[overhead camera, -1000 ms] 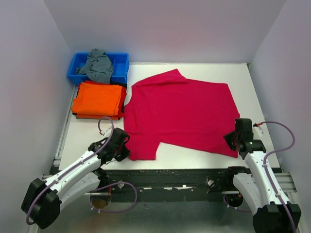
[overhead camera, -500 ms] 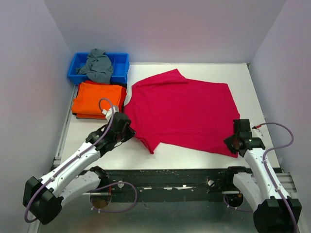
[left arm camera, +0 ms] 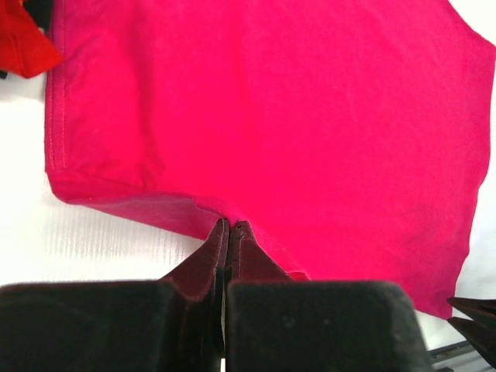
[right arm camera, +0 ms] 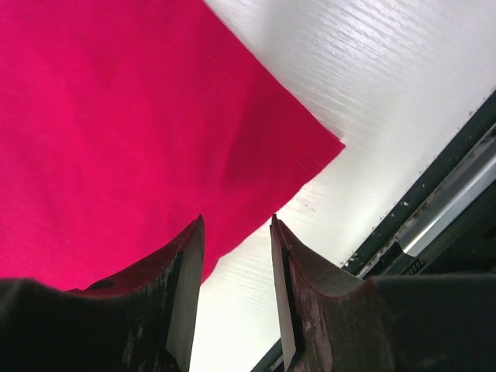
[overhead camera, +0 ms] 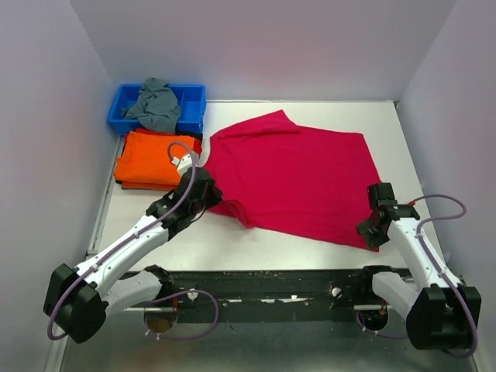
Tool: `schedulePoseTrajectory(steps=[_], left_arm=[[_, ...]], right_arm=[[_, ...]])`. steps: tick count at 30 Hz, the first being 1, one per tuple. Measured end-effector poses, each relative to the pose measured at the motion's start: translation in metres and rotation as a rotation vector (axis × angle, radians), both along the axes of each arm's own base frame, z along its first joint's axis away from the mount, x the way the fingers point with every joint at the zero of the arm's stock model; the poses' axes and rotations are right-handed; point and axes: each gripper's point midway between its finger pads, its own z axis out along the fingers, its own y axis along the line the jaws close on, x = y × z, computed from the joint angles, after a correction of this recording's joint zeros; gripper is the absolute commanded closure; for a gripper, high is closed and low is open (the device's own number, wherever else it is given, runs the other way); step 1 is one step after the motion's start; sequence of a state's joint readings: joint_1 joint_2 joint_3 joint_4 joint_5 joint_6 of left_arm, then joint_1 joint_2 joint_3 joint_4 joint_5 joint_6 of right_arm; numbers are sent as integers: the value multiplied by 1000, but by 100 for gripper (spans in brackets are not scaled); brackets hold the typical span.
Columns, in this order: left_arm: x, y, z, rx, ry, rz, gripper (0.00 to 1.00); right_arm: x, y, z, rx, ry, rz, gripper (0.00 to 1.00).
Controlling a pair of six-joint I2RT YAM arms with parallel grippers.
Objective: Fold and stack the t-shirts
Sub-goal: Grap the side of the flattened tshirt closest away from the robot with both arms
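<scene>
Crimson t-shirt (overhead camera: 302, 174), orange stack (overhead camera: 155, 159), grey cloth (overhead camera: 157, 105), blue bin (overhead camera: 194, 105).

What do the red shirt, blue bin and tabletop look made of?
Red shirt: soft matte knit fabric, probably cotton; it creases and shows a stitched hem. Blue bin: rigid moulded plastic, by its straight walls and even colour. Tabletop: hard white sheet with fine ribbing, perhaps plastic; uncertain.

We see a white table (overhead camera: 232, 249) carrying three things. A red t-shirt (overhead camera: 298, 178) lies spread across its middle and right, its near left corner turned in over itself. At the far left stands a blue bin (overhead camera: 194, 93). On the bin's near side, just left of the shirt, rests a stack of folded orange t-shirts (overhead camera: 155, 159).
</scene>
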State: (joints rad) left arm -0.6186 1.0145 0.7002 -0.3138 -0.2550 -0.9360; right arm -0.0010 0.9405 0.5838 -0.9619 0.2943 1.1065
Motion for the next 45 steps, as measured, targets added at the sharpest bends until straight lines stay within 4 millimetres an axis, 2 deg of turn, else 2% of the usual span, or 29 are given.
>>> schedulePoseTrajectory(steps=[9, 12, 16, 20, 27, 33, 39, 45], left_arm=[[17, -5, 25, 10, -65, -21, 100], [21, -7, 30, 7, -76, -22, 100], [23, -6, 27, 15, -70, -21, 100], [25, -7, 27, 22, -64, -23, 100], [32, -11, 39, 14, -85, -18, 100], [42, -10, 39, 39, -82, 1, 100], [62, -8, 40, 60, -75, 39, 100], [91, -8, 32, 86, -50, 78, 100]], right_arm=[[-14, 7, -24, 41, 143, -51, 57], [-21, 7, -31, 43, 162, -64, 64], [-22, 7, -34, 44, 158, -85, 86], [-19, 6, -32, 38, 139, -98, 99], [-9, 2, -19, 20, 61, -97, 99], [4, 0, -8, 11, 43, -76, 99], [26, -2, 2, -1, 39, -60, 99], [50, -7, 14, -32, 5, -46, 99]])
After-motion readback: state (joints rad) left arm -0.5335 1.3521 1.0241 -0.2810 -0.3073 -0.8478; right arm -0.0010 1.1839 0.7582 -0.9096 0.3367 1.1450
